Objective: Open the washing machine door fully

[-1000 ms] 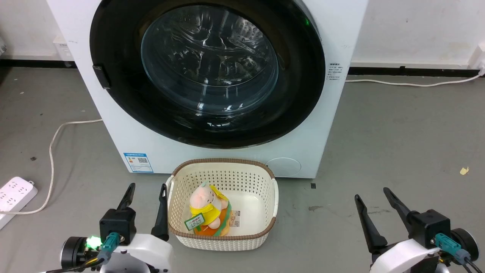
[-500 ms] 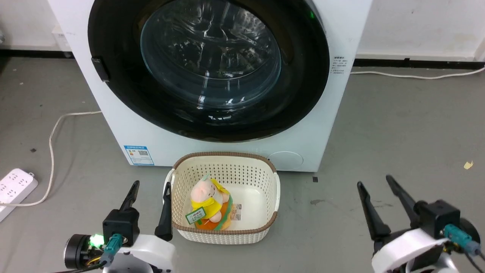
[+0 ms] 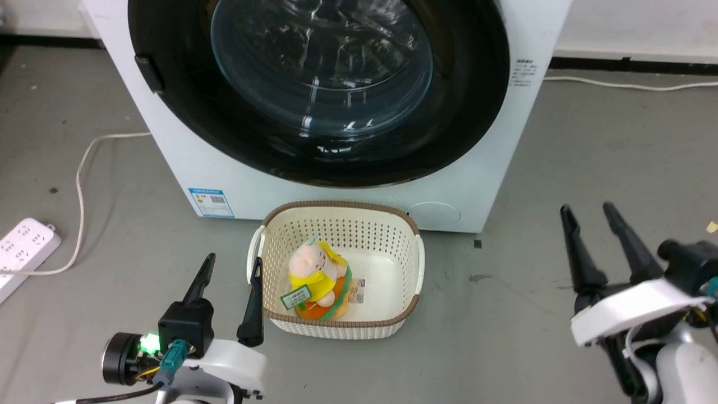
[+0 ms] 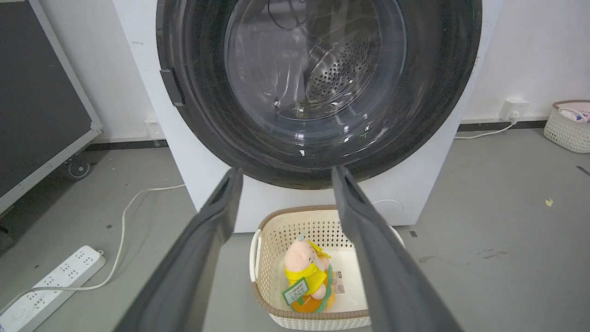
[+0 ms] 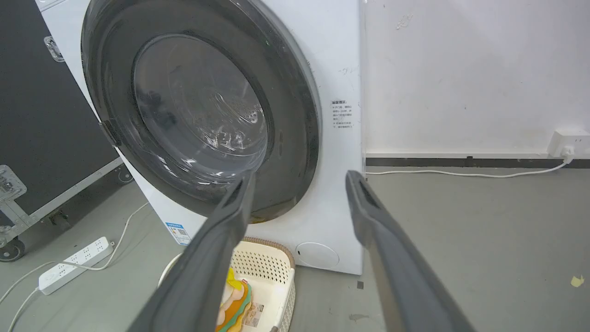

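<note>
Currently: approach stage, no contact with anything.

Left claw (image 3: 234, 259): low near the floor, fingers spread as wide as they go, nothing between them. Right claw (image 3: 586, 207): also fully spread and empty, carried nearer the machine than the left.

Door (image 3: 320, 84): ahead of and above both claws, well apart from either set of fingertips. It looks shut against the washing machine (image 3: 185, 163), with no gap to the drum visible. In the right wrist view it lies ahead and to the left of that claw's fingers, seen at a slant.

Basket (image 3: 336, 331) with a soft toy (image 3: 317, 275) in it: just beside the left claw's inner finger, between the claws and the machine front.

Small black block (image 3: 148, 73) on the door rim, up and outward from the left claw. Cannot tell whether it is a hinge or a catch.

Notes on doing this well (my judgement):
- Settle which edge swings free before committing an arm. The right claw looks better placed for the far rim.
- Hook one finger behind the rim, because the glossy face offers nothing to pinch.
- Pull along an arc about the hinge, not straight back.
- The door is nearly as wide as the machine, so keep the idle claw out of its sweep.
- Keep the working arm above the basket.
</note>
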`<state>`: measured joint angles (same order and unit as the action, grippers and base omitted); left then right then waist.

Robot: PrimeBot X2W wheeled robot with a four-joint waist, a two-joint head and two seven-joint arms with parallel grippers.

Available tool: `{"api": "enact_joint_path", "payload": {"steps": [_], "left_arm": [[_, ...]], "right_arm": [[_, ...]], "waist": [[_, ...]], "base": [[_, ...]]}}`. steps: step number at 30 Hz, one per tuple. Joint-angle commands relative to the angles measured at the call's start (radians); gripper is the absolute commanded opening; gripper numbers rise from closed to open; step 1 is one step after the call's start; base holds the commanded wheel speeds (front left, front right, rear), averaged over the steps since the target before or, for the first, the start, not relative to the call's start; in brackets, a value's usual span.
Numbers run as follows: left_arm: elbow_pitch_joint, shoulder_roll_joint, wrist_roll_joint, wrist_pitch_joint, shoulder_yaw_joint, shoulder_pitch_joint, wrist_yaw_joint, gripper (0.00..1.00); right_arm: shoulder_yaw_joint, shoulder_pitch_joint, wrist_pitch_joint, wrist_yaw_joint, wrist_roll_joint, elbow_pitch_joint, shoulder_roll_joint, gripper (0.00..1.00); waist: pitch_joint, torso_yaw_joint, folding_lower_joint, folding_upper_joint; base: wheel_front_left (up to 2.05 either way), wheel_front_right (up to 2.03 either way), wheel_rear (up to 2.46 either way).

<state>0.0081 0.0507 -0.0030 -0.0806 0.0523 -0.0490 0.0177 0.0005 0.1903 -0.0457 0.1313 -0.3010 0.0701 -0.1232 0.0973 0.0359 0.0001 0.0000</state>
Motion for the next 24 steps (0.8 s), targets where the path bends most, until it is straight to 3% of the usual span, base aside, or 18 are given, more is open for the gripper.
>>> {"api": "enact_joint_path", "payload": {"steps": [1, 19, 20, 21, 22, 24], "left_arm": [[0.000, 0.004, -0.003, -0.010, 0.004, -0.022, 0.001, 1.00], [-0.002, 0.003, -0.012, -0.048, 0.038, -0.069, 0.003, 1.00], [-0.002, 0.002, -0.012, -0.050, 0.040, -0.072, 0.003, 1.00], [-0.002, 0.002, -0.013, -0.052, 0.042, -0.075, 0.003, 1.00], [-0.003, 0.002, -0.013, -0.054, 0.043, -0.078, 0.003, 1.00], [-0.005, 0.002, -0.015, -0.058, 0.047, -0.083, 0.003, 1.00]], "right_arm": [[-0.006, 0.030, 0.003, 0.000, -0.029, 0.009, -0.012, 1.00], [-0.065, 0.291, 0.070, 0.000, -0.298, 0.135, -0.031, 1.00], [-0.068, 0.309, 0.078, 0.000, -0.310, 0.148, -0.034, 0.64], [-0.073, 0.328, 0.084, 0.000, -0.323, 0.161, -0.037, 0.05], [-0.077, 0.348, 0.090, 0.000, -0.333, 0.174, -0.040, 0.00], [-0.087, 0.390, 0.103, 0.000, -0.357, 0.204, -0.047, 0.00]], "waist": [[0.010, 0.007, -0.0001, 0.0000], [0.097, 0.056, -0.0001, 0.0000], [0.102, 0.059, -0.0001, 0.0000], [0.108, 0.062, -0.0001, 0.0000], [0.115, 0.064, -0.0001, 0.0000], [0.127, 0.070, -0.0001, 0.0000]], "base": [[0.00, 0.00, 0.00], [0.00, 0.00, 0.00], [0.00, 0.00, 0.00], [0.00, 0.00, 0.00], [0.00, 0.00, 0.00], [0.00, 0.00, 0.00]]}}
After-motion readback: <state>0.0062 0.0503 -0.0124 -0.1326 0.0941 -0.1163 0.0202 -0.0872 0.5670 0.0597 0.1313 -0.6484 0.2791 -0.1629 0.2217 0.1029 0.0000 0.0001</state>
